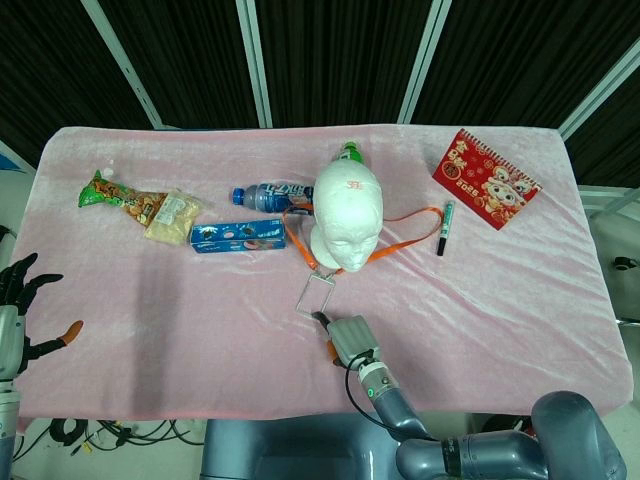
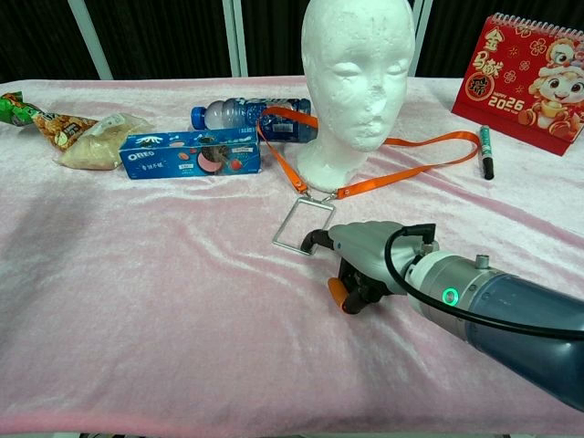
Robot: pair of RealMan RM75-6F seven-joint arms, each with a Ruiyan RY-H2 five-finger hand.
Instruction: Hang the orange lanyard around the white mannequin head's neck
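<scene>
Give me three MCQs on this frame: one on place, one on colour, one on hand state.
1. Where does the green marker lie?
A. between lanyard loop and calendar
B. on the Oreo box
C. beside the snack bags

2. What colour is the lanyard strap?
A. blue
B. orange
C. white

3. What is the left hand doing?
A. gripping the bottle
B. holding nothing, fingers spread
C. pressing the mannequin head

Key: 1 A, the marker sits just left of the red calendar, at the strap's far end. 2 B, orange against the pink cloth. 3 B, it is at the table's left edge, off every item.
</scene>
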